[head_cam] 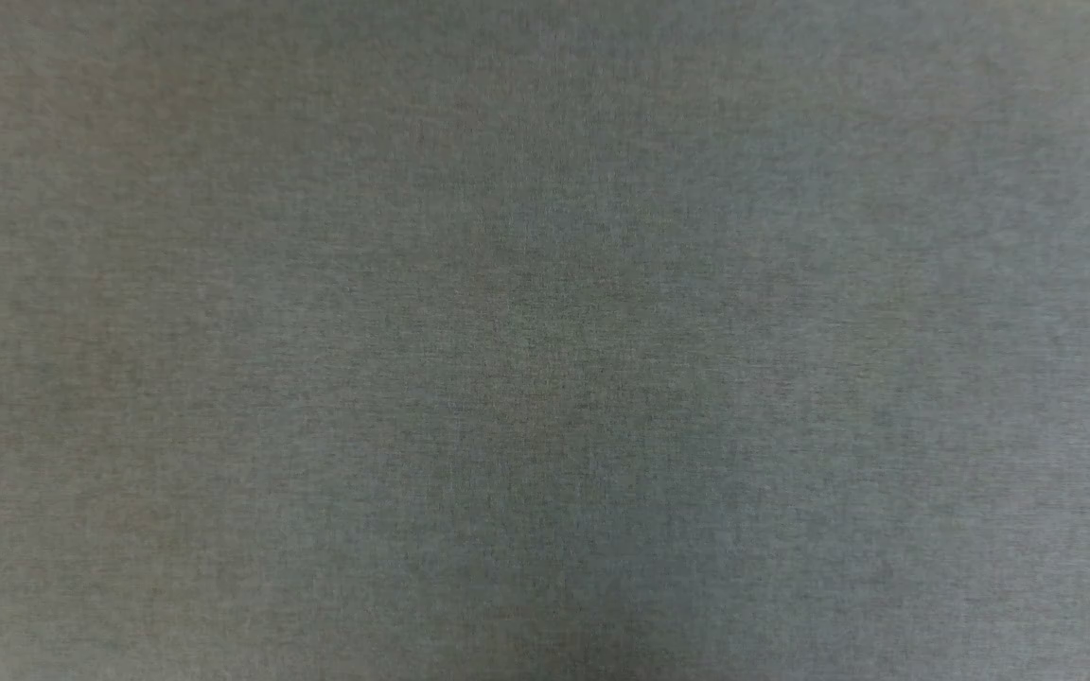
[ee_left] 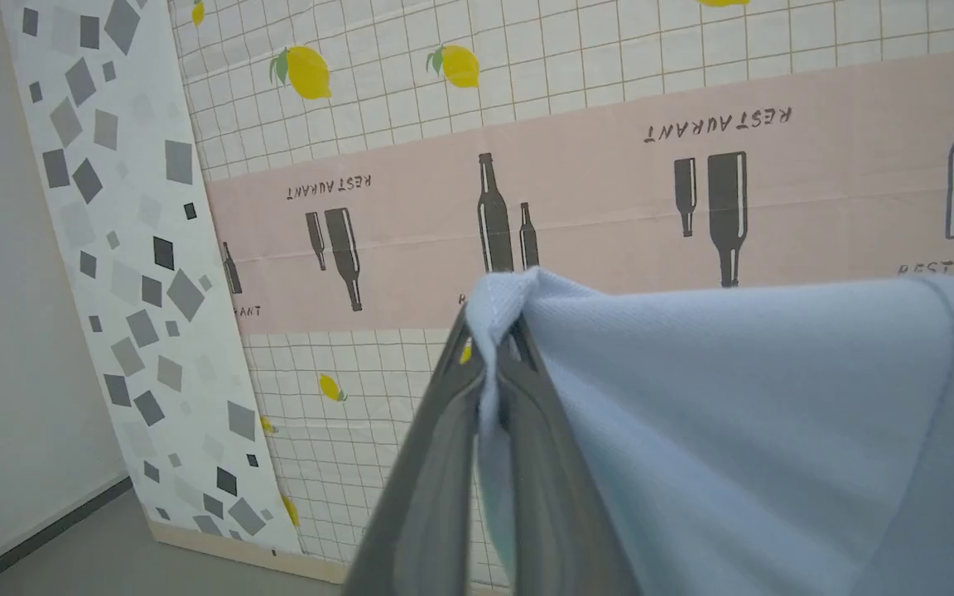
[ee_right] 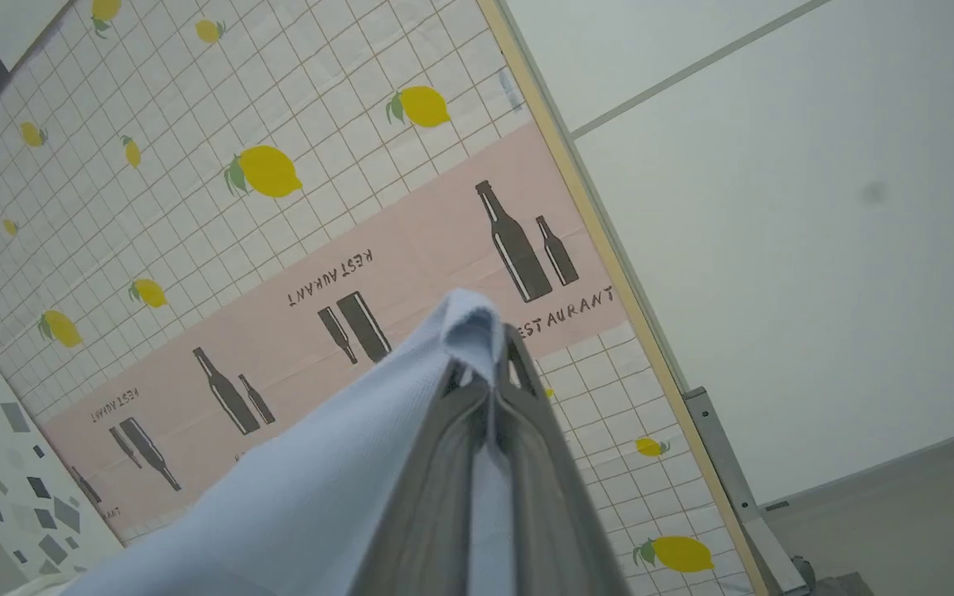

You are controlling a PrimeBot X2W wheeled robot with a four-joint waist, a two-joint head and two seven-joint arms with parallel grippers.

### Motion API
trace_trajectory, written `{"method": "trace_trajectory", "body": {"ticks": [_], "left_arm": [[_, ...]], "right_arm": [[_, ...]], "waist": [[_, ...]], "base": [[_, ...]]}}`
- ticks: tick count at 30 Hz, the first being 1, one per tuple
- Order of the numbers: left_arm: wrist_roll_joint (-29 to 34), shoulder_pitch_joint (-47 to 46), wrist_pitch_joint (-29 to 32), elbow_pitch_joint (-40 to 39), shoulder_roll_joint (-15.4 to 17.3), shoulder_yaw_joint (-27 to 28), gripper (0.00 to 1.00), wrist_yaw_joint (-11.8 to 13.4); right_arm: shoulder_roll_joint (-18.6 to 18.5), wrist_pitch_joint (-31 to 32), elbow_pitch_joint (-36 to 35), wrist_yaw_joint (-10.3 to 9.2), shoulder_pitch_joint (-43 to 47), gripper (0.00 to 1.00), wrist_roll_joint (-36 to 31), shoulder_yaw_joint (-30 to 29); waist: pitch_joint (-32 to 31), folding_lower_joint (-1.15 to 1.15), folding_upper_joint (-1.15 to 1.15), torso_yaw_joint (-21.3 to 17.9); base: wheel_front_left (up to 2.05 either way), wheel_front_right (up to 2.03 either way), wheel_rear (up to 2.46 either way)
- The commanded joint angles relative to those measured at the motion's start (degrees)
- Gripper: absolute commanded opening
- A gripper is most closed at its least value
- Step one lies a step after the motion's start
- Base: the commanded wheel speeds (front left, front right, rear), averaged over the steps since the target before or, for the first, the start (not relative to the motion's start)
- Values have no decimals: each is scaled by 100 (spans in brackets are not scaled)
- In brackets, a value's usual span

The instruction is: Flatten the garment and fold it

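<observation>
The left gripper [ee_left: 495,331] is clamped on a bunched edge of the garment [ee_left: 734,414]. The cloth is stretched away from it toward the right of the left wrist view. The garment is held up in the air in front of a patterned panel [ee_left: 609,190], so no counter edge can be given for it. The right gripper [ee_right: 481,364] is likewise clenched on a fold of the light blue cloth, which runs down and to the left from its fingers. In the head view a grey-blue woven surface [head_cam: 545,340] is seen very close; whether it is the garment cannot be told.

Only a small pinch of cloth is caught at each gripper's tip. A slip is therefore judged possible if the arms are drawn apart too hard or shaken, and the shirt would then drop from one side and hang twisted. Which parts of the shirt are gripped cannot be made out. If the two holds are not matching corners, the cloth would likely be laid down skewed and creased. If the woven surface is the shirt, the landing place is hidden from the head camera, and the garment could be set down crooked.

As for containers, only bottles printed on the panel's pink band can be made out; they are drawings and nothing is held in them.
</observation>
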Motion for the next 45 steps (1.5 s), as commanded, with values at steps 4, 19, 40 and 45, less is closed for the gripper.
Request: {"method": "trace_trajectory", "body": {"ticks": [4,19,40,45], "left_arm": [[-132,287,-220,322,-100,26,0,7],[-1234,3624,-1492,355,-633,324,0,-412],[-2395,9104,-1148,-1615,-1286,650,0,334],[-2566,9656,-852,-2121,-1200,892,0,688]], "right_arm": [[-23,-21,13,-9,231,0,187,-10],[-468,275,-898,-9,3737,0,2089,616],[-398,755,-2751,-9,10092,0,2459,1049],[-425,1116,-3005,-9,10522,0,2244,851]], "waist": [[327,-1,0,154],[-791,-1,0,490],[-2390,-1,0,472],[-2409,-1,0,440]], "base": [[0,0,0],[0,0,0],[0,0,0],[0,0,0]]}}
